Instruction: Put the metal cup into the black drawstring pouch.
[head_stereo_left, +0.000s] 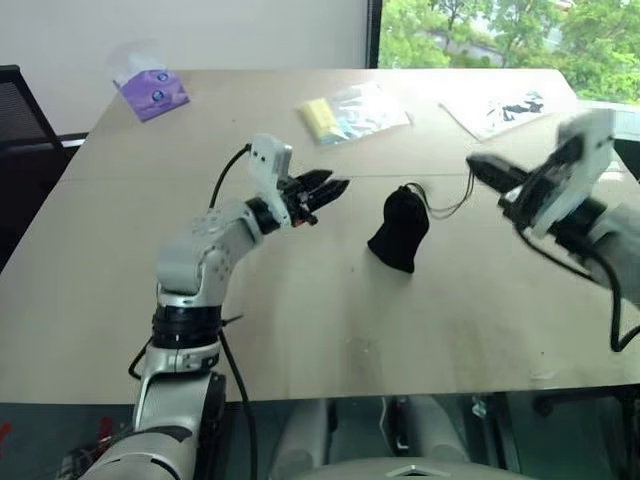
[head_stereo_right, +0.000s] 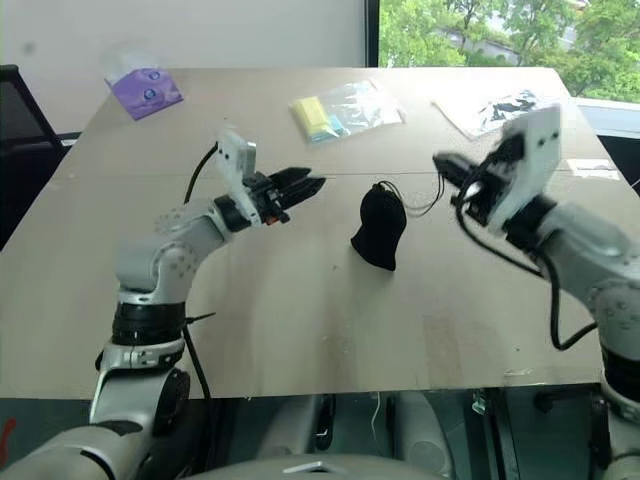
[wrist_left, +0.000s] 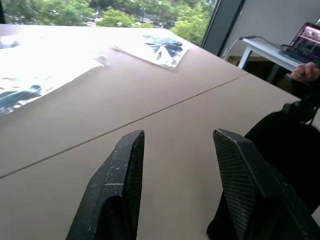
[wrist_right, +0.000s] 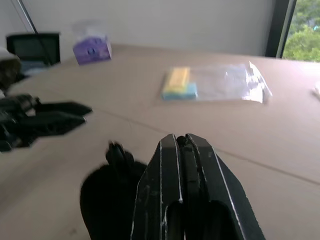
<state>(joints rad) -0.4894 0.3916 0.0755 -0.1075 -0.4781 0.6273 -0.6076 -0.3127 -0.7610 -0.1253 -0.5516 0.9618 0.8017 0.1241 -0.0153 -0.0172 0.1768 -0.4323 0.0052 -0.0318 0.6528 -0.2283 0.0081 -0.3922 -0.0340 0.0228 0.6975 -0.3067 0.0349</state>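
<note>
Black drawstring pouch (head_stereo_right: 380, 230) upright and bulging near table centre, mouth gathered at the top, cord (head_stereo_right: 425, 205) trailing off toward the right arm. Metal cup nowhere in sight on the table; from the plump, standing shape, probably already inside the pouch, though no metal shows through the fabric, so not confirmed.

Left gripper (head_stereo_left: 325, 190) held level just beside the pouch on its left, apart from it, jaws spread with nothing between them. Black fabric just beyond one finger (wrist_left: 240, 180) in the left wrist view, not touched. Reads as a release stance: pouch standing on its own, no support needed.

Right gripper (head_stereo_right: 450, 165) on the pouch's right, pointing level toward it, jaws pressed together. Cord runs up close to its tip; whether pinched or merely passing near, cannot tell, the arm being blurred. If held, likely for drawing the mouth shut.

Around: clear bag with yellow contents (head_stereo_left: 350, 112) beyond the pouch; purple tissue pack (head_stereo_left: 150, 90) at the far left corner; printed sheet (head_stereo_left: 500, 108) at the far right; a person's hand (wrist_left: 306, 72) by a laptop (wrist_left: 305, 42) on a side desk. All well apart from the pouch. Table (head_stereo_left: 330, 330) around the pouch bare; nothing blocking either arm. Only hazard judged: a tug on the cord tipping the pouch.
</note>
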